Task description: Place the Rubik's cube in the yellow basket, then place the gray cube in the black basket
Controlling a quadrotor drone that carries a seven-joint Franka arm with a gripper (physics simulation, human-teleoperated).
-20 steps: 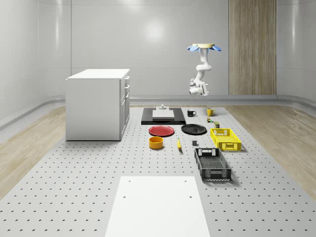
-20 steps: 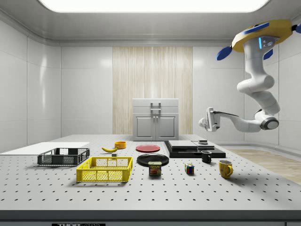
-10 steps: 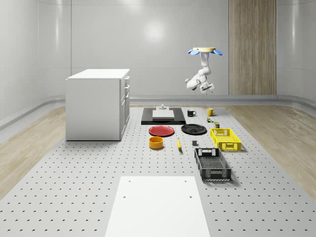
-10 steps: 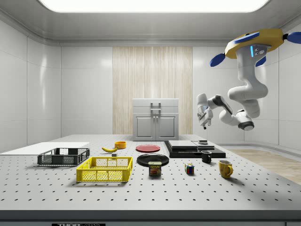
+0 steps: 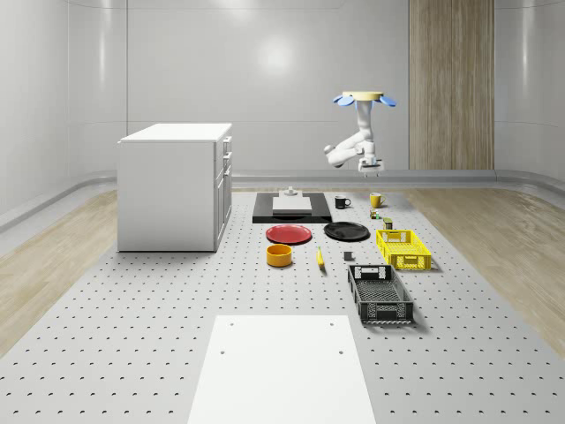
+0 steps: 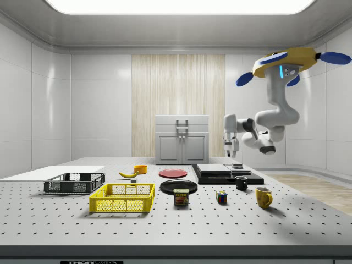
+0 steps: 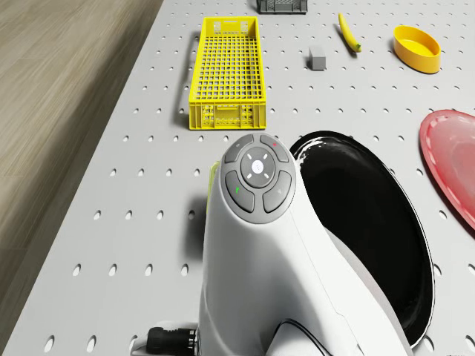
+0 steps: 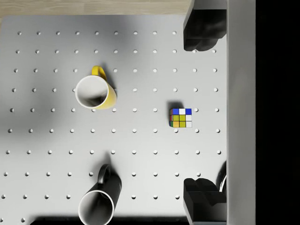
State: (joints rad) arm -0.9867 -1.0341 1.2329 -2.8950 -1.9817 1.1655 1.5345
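The Rubik's cube [image 8: 181, 117] [image 6: 221, 197] lies on the perforated table between the yellow mug and the spam can. My gripper [image 8: 201, 117] [image 6: 231, 155] [image 5: 369, 168] points straight down, open and empty, high above the cube and slightly off to one side of it. The drone [image 6: 286, 59] [image 5: 364, 96] hovers over the table's far right part in the whole-scene view. The black basket stands nearer the front, with the yellow basket beyond it. The gray cube [image 7: 317, 57] [image 5: 349, 256] rests beside the yellow basket.
A yellow mug [image 8: 96, 93] and a black mug [image 8: 97, 201] stand near the Rubik's cube. A black plate [image 7: 364, 230], red plate [image 7: 453, 163], banana [image 7: 347, 32] and orange bowl [image 7: 417, 48] lie mid-table. A white cabinet [image 5: 175, 185] stands at the whole-scene view's left.
The arm has swung from reaching sideways to pointing the gripper straight down. The drone has shifted toward the side view's left and sits a little lower.
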